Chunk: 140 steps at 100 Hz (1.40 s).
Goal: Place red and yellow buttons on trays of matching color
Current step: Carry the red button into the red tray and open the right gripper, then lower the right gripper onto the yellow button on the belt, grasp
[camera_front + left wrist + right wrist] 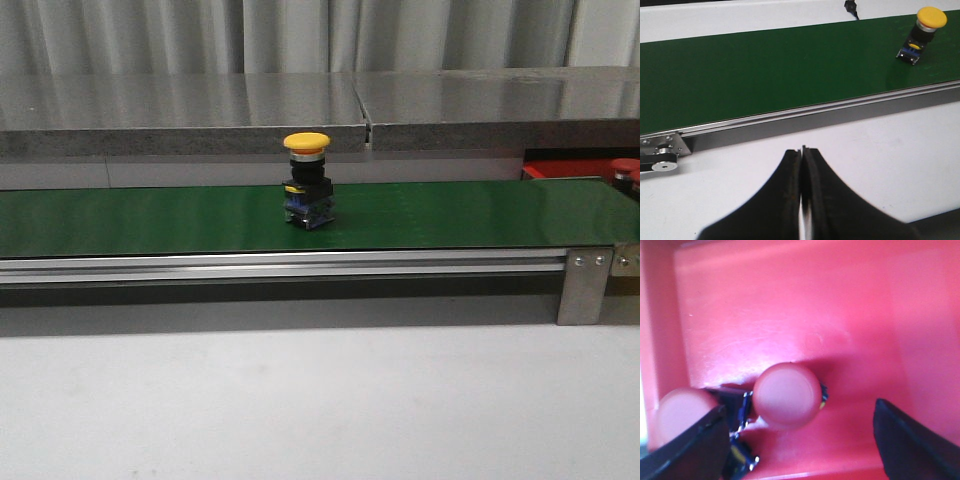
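Observation:
A yellow button (306, 142) with a dark base stands upright on the green belt (150, 220) at mid-table; the left wrist view shows this yellow button (931, 17) far off. My left gripper (802, 150) is shut and empty over the white table, short of the belt. My right gripper (797, 412) hangs open over the red tray (790, 305). One red button (786, 395) stands between its spread fingers, touching neither. A second red button (680, 415) sits beside the one finger (695, 450). The red tray (565, 168) lies at the far right. A yellow tray is out of view.
The belt's aluminium rail (280, 265) and end bracket (585, 285) run along its near side. A grey metal ledge (300, 115) lies behind the belt. White table (320, 400) stretches in front. The tray's walls (660, 315) lie below my right gripper.

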Each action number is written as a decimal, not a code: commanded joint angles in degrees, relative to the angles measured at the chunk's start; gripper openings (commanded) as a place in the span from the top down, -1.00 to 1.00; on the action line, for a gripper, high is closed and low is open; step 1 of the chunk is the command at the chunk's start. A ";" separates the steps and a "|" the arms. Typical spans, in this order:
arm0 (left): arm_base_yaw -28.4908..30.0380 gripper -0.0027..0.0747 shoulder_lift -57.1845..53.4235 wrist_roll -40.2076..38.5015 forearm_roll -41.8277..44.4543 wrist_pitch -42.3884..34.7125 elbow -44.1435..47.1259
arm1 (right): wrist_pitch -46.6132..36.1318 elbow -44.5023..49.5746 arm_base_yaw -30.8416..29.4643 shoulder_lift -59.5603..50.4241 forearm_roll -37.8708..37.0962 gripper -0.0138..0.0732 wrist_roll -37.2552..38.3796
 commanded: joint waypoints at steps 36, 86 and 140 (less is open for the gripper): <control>-0.58 0.98 -0.11 -0.02 -0.90 -3.71 -1.50 | 4.12 -1.46 0.35 -15.38 -0.22 -0.68 -1.37; -0.58 0.98 -0.11 -0.02 -0.90 -3.71 -1.50 | 2.54 10.38 11.02 -29.98 -0.17 -0.68 -3.64; -0.58 0.98 -0.11 -0.02 -0.90 -3.71 -1.50 | 1.10 18.67 27.80 -33.04 0.44 -0.68 -3.64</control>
